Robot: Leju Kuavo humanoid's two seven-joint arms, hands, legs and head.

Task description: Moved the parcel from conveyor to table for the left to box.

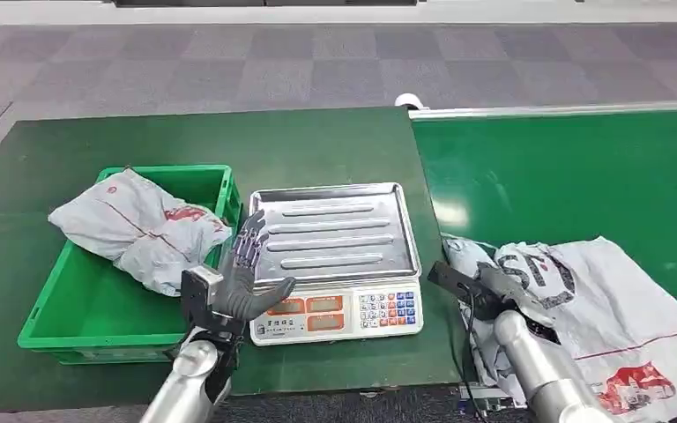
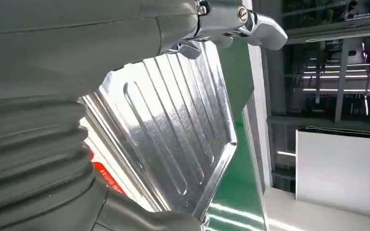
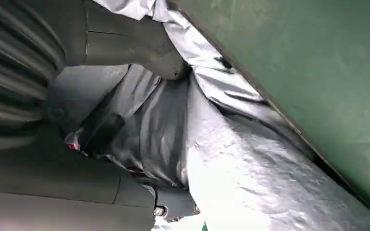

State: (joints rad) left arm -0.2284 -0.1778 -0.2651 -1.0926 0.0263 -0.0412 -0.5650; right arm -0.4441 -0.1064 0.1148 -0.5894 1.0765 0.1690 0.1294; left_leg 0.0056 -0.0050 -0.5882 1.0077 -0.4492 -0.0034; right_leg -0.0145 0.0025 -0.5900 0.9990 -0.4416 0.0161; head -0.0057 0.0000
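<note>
A large grey-white parcel with red print lies on the green conveyor at the right. My right hand is at its near left end. In the right wrist view the thumb and fingers close around folds of the parcel. My left hand is raised with fingers spread and holds nothing. It hovers between the green crate and the scale. A second grey parcel lies in that crate.
The scale's steel tray is bare and sits mid-table; the left wrist view looks across the tray. The dark green table carries crate and scale. Grey carpet lies beyond. The conveyor's white rail runs along its far edge.
</note>
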